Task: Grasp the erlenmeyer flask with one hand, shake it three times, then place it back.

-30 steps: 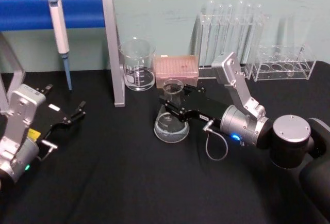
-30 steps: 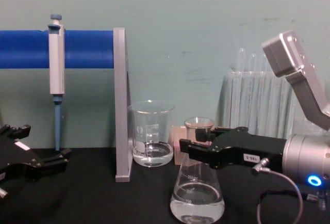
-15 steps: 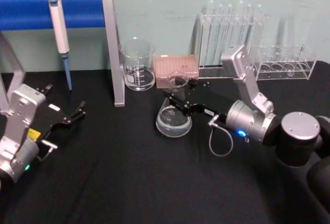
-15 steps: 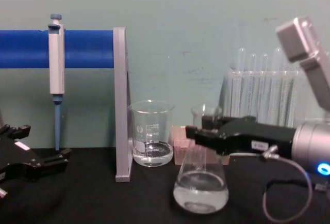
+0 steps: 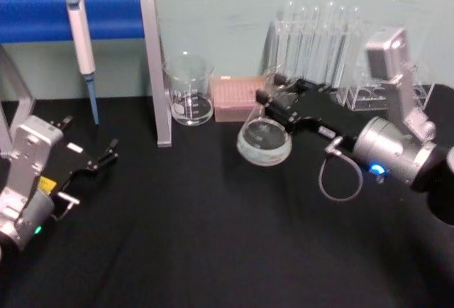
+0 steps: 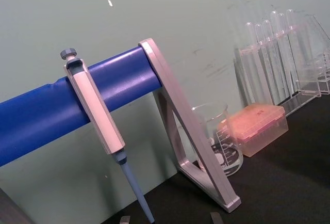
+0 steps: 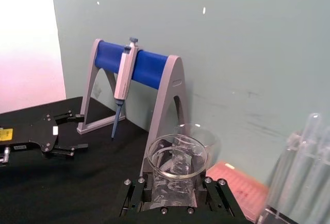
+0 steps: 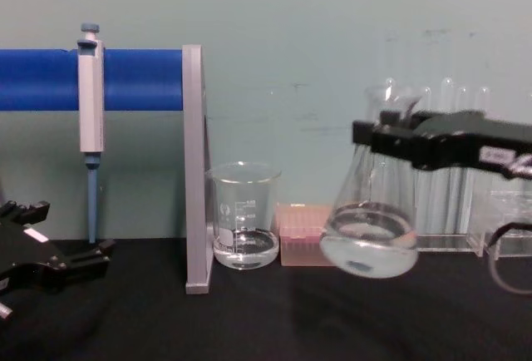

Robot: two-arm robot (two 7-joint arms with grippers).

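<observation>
Chest view: flask [image 8: 370, 240] in right claw [image 8: 378, 138]

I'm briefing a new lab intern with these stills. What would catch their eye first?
The erlenmeyer flask hangs tilted above the black table, right of centre, clamped at its neck by the right gripper, clear liquid pooled in its base. Next comes the pipette hanging on the blue bar at the back left; the left gripper is open at the table's left.
</observation>
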